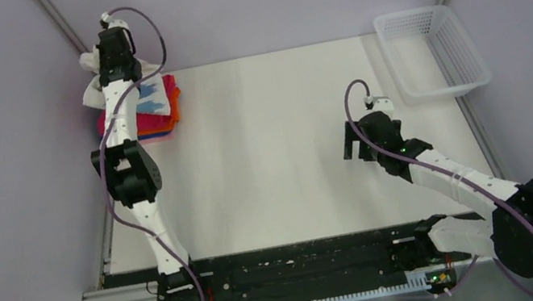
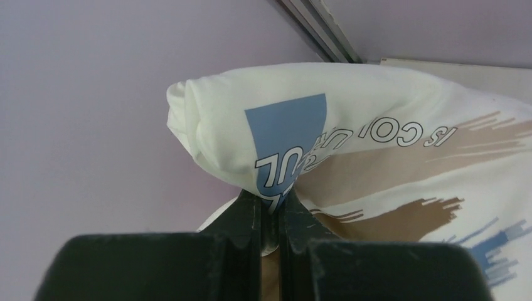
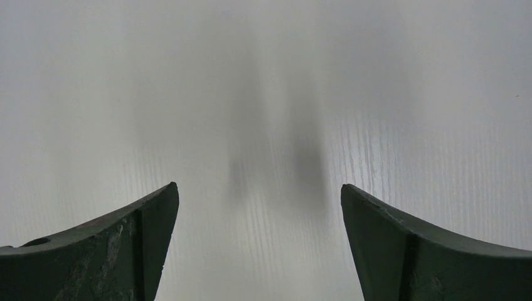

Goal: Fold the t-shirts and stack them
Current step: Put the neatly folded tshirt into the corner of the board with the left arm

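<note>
Left fingers (image 2: 241, 219) pinch the white t-shirt (image 2: 389, 100); right fingers (image 3: 125, 251) gape.

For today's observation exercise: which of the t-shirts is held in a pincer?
The white printed t-shirt, pinched in the left pincer; the folded coloured shirts lie stacked, free of any pincer.

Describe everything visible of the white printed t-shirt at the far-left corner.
The white t-shirt is thin, soft-looking fabric, bunched into a rounded fold, printed with a blue block, tan and blue brushstrokes and outlined letters. The left gripper is shut on one fold of it by the table's far-left corner. From above, part of it lies over the stack of coloured shirts.
</note>
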You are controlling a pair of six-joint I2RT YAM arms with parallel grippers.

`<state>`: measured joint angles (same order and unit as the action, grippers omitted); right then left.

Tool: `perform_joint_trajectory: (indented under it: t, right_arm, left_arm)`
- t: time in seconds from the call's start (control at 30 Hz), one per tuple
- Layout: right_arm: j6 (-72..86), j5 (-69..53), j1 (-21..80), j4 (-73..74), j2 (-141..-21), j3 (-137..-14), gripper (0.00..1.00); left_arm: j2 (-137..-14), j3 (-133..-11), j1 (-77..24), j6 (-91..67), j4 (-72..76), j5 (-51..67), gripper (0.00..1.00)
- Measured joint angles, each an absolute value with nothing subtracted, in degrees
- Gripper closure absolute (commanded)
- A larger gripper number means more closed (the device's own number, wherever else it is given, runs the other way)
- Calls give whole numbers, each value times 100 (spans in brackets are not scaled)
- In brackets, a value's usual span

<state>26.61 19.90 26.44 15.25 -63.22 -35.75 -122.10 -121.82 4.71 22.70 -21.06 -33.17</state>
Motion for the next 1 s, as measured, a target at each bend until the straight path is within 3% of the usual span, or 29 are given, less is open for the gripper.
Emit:
perform_joint_trajectory:
  t: [0.4, 0.57, 0.7, 0.77, 0.8, 1.0]
  right_arm:
    - [2742, 2180, 2637, 1651, -6650, -3946, 1]
    - [2810, 2250, 2635, 1765, -6722, -4029, 1]
    - [2812, 2298, 2633, 1800, -6851, -4230, 1]
    - [2810, 2316, 2633, 1813, -6904, -4318, 1]
    - [2810, 2327, 2633, 1813, -6921, -4357, 1]
    - [2810, 2331, 2633, 1791, -6899, -4438, 1]
  left_arm:
    - [-13493, -12897, 749, 2261, -1444, -2860, 88]
    - [-13657, -13109, 797, 2213, -1140, -2781, 56]
    - [-13668, -13124, 864, 2097, -993, -2792, 16]
    - [-13668, -13135, 893, 2032, -961, -2792, 5]
    - [-13668, -13137, 897, 2005, -958, -2788, 2]
    - [-13585, -13102, 902, 1531, -1125, -2652, 1]
